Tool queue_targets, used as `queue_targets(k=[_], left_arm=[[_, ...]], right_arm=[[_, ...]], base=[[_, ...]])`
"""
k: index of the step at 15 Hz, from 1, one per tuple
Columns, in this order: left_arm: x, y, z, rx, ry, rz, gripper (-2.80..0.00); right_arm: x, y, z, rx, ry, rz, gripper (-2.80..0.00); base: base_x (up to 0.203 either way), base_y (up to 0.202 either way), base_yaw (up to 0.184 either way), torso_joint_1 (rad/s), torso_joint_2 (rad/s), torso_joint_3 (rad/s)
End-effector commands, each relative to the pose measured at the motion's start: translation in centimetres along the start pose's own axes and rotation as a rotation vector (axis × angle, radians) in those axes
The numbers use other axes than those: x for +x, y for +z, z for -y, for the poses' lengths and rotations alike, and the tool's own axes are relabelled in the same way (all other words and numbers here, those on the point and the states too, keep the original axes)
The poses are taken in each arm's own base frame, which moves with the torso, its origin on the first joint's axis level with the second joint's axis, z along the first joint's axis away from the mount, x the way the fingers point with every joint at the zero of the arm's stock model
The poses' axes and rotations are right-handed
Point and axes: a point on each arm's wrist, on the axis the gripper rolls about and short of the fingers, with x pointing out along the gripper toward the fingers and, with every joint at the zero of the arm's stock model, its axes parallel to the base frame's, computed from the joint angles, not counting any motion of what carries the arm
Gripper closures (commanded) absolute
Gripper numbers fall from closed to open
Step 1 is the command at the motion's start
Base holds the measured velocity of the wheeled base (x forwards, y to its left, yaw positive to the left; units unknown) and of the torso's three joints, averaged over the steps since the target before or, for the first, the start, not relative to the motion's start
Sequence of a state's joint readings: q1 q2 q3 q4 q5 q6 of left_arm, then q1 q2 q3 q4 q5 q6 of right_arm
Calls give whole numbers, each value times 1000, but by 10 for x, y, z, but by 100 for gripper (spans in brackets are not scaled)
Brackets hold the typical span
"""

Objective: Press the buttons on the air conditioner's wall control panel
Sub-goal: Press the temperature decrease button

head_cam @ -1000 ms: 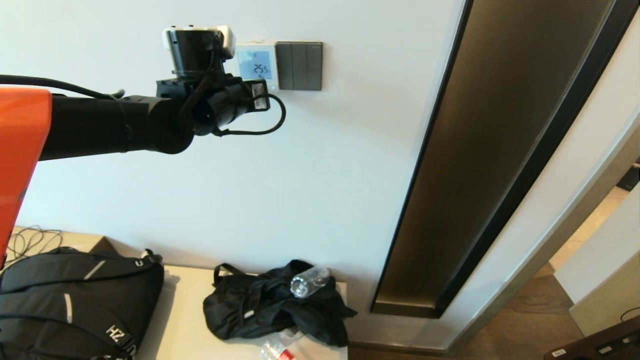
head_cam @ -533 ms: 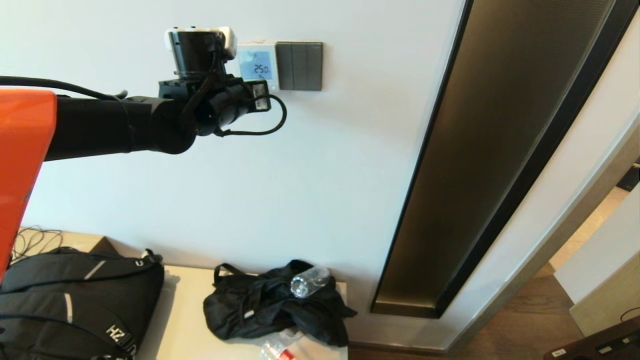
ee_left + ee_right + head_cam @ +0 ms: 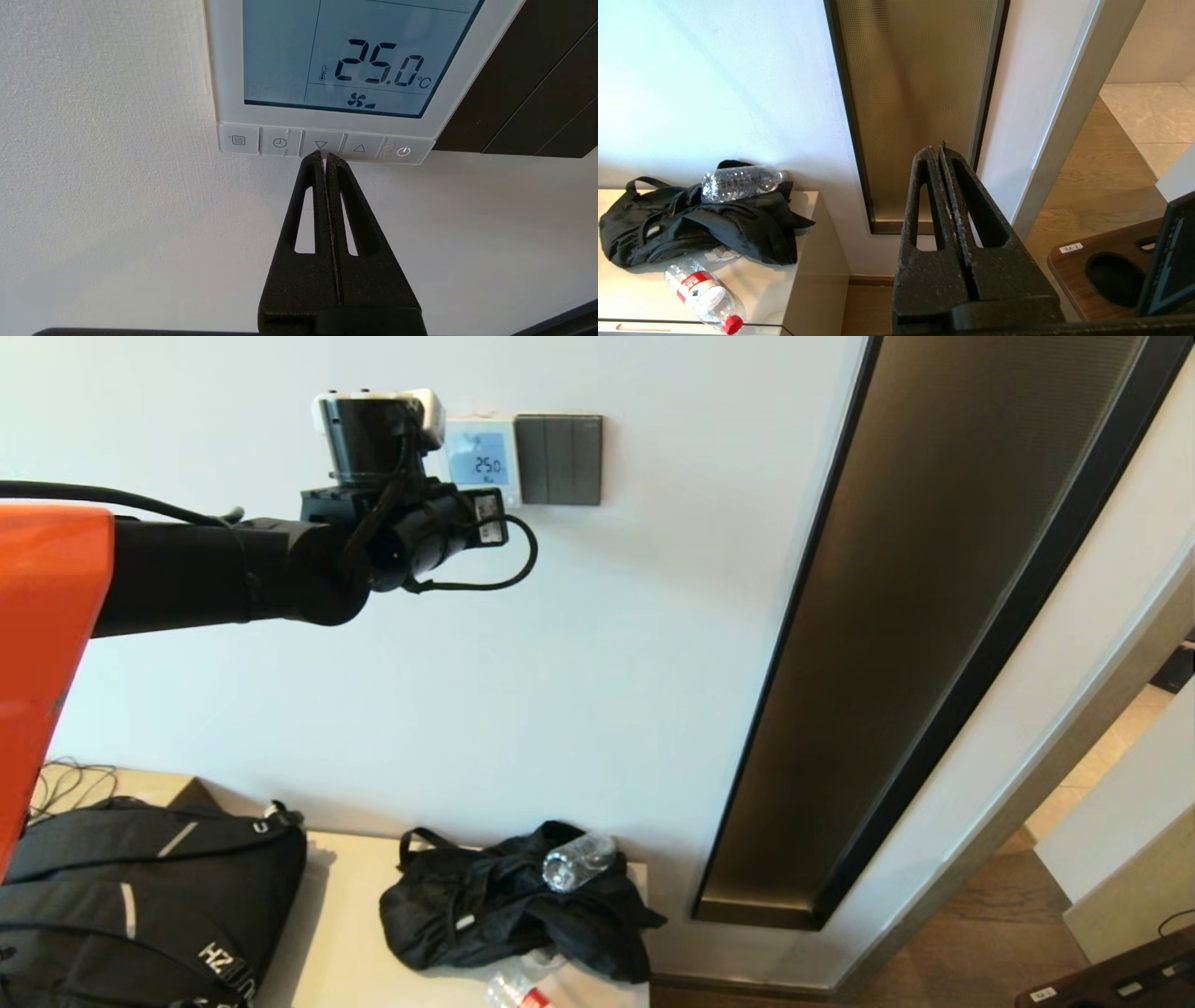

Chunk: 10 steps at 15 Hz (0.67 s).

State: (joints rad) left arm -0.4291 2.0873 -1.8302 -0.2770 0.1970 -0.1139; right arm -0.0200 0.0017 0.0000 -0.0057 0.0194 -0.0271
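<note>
The white wall control panel (image 3: 481, 455) hangs high on the wall, its blue-lit screen (image 3: 359, 51) reading 25.0 °C. A row of small white buttons (image 3: 322, 145) runs along its bottom edge. My left gripper (image 3: 324, 156) is shut and empty, its tips just at the lower edge of the down-arrow button (image 3: 320, 145). In the head view the left arm (image 3: 401, 527) reaches up to the panel and hides its left part. My right gripper (image 3: 937, 149) is shut and empty, parked low, facing the wall by the door.
A dark grey three-part switch plate (image 3: 558, 458) adjoins the panel's right side. A tall bronze glass strip (image 3: 934, 616) stands to the right. Below, a low cabinet (image 3: 345, 933) holds a black backpack (image 3: 140, 905), a black bag (image 3: 504, 905) and plastic bottles (image 3: 574, 863).
The screen reading went from 25.5 to 25.0. The left arm has shifted slightly down and to the right.
</note>
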Motion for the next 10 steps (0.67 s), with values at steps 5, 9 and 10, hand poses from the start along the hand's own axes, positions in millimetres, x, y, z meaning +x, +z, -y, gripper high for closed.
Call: queue_targets(k=[5,9,10], left_arm=[[-9,5,0,-1,0,0,0],[-5,2,1,2,3,-7,0],[-4,1,1,3,3,-10,0]], right_arm=[[0,0,0,0,1,-1,0],[0,0,0,0,1,-1,0],[0,0,0,0,1,-1,0]], base=[[0,0,0,0,0,0],[0,0,0,0,0,0],[0,0,0,0,0,0]])
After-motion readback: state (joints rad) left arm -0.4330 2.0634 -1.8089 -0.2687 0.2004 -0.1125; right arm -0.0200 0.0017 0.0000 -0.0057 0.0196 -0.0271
